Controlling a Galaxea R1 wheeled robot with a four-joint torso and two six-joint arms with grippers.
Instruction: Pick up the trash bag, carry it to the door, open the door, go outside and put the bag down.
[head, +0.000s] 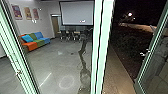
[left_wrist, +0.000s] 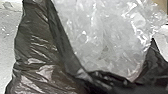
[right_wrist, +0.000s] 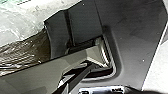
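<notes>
The open-mouthed trash bag of thin, glossy black plastic (left_wrist: 37, 57) lies close before the left wrist camera, stuffed with crumpled clear plastic film (left_wrist: 105, 37); part of it also shows close by in the right wrist view. Whether the left gripper is clenched on the bag or released, I cannot tell, nor can I for the right gripper.

The landmark is the tall pale-green door-frame post (head: 98, 50) in the head view. Left of it, through glass, is a room with a smooth grey floor (head: 57, 57), a low orange, green and blue sofa (head: 36, 42), three framed posters (head: 28, 13) above it and a wide white projection screen (head: 77, 12) over dark chairs (head: 70, 35). Right of the post, a tan paved strip (head: 115, 72) runs beside dark ground, with a green-edged glass door panel (head: 156, 60) farther right.
</notes>
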